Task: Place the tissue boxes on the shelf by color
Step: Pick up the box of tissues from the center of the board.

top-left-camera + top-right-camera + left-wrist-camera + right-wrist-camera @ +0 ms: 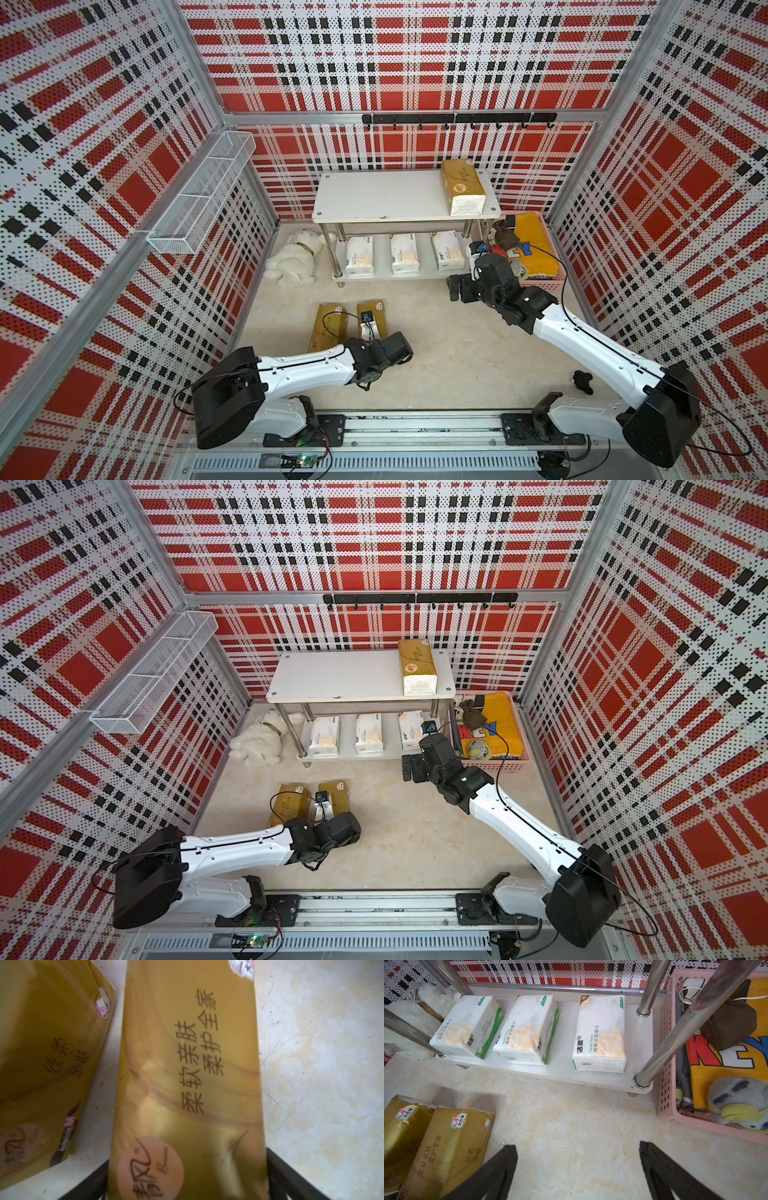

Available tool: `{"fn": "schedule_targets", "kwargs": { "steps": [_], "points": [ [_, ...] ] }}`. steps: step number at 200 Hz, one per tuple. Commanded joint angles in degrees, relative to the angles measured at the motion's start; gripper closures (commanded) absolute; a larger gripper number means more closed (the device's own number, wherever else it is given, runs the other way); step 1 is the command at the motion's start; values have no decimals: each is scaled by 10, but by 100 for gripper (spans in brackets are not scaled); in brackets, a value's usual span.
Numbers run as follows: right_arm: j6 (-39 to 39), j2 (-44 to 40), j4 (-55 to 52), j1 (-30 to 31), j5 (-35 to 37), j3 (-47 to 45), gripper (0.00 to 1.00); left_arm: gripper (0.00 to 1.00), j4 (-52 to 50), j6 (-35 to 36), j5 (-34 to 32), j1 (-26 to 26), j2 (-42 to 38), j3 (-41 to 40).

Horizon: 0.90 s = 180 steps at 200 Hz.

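White shelf (374, 195): we are seeing one gold pack (461, 187) lying on its top board, three white packs (404, 252) sitting below.
Floor packs (330, 326): two gold ones are lying side by side before it.
Left claw (187, 1174): spreading open astride one floor pack (187, 1064).
Right claw (577, 1146): hanging open, empty.
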Motion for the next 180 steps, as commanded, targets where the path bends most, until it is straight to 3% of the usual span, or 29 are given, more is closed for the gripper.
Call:
{"fn": "schedule_targets", "kwargs": {
  "steps": [1,92,180],
  "points": [
    [-7,3,15,5,-2,16,0,1,-6,-36,-20,-8,5,-13],
    [-8,4,19,6,-2,8,0,1,-4,-56,-62,-20,11,-19],
    [-6,0,22,6,-2,2,0,1,37,-28,-75,-14,11,-46]
  ]
}}
